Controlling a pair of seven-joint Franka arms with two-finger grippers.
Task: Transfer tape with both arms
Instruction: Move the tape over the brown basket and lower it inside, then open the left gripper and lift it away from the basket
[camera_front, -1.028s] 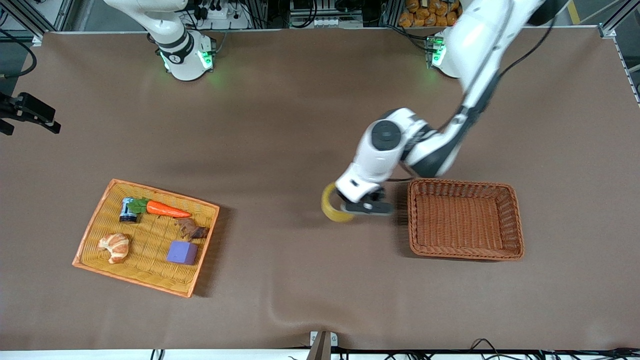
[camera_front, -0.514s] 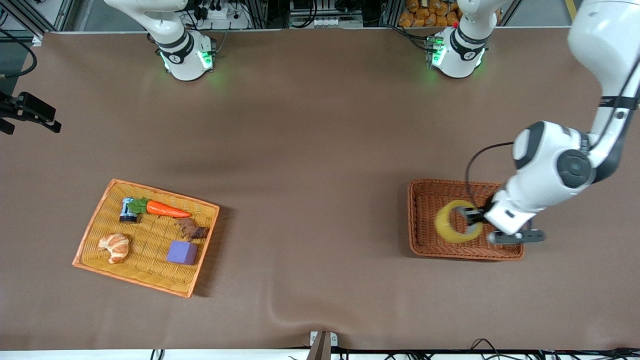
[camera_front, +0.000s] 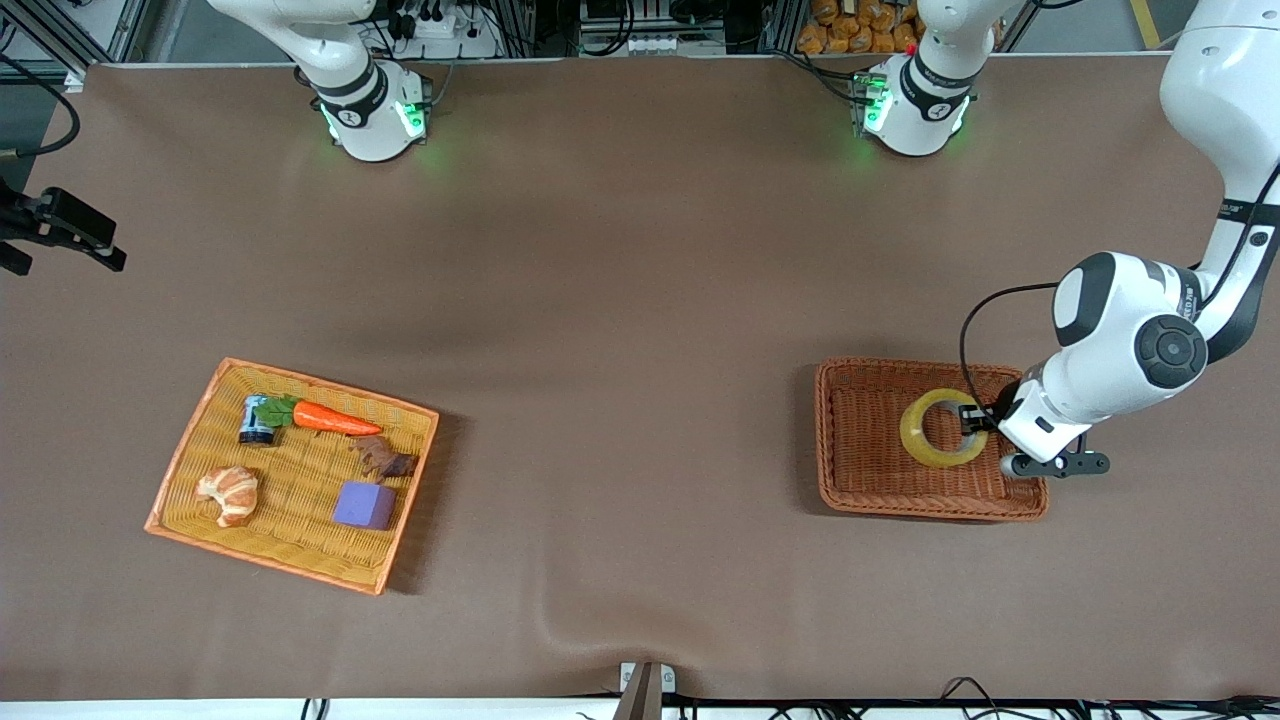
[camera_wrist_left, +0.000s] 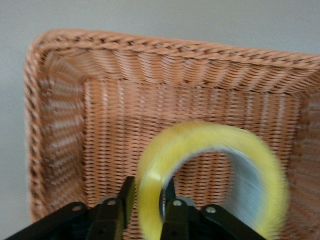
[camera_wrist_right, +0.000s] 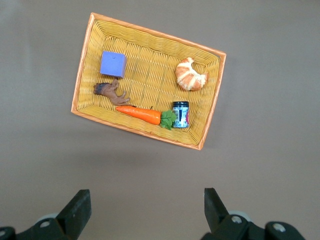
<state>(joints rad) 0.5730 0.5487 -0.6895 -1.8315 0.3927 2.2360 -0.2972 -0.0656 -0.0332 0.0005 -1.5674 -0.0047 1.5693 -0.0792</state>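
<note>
The tape (camera_front: 940, 428), a yellowish ring, is in the brown wicker basket (camera_front: 860, 480), low over its floor. My left gripper (camera_front: 975, 420) is opening around the ring's wall at the side toward the left arm's end of the table. In the left wrist view the tape (camera_wrist_left: 210, 145) is blurred and its band runs between the fingers of the left gripper (camera_wrist_left: 148, 200). My right gripper (camera_wrist_right: 145, 210) is open and empty, high over the table, and waits. It shows at the left edge of the front view.
A yellow wicker tray (camera_front: 200, 440) toward the right arm's end holds a carrot (camera_front: 335, 418), a croissant (camera_front: 229, 493), a purple cube (camera_front: 364, 505), a small can (camera_front: 256, 420) and a brown object (camera_front: 384, 459). The tray also shows in the right wrist view (camera_wrist_right: 95, 45).
My left arm swung the tape from over the table's middle to over the brown basket. The tray's contents have not moved.
</note>
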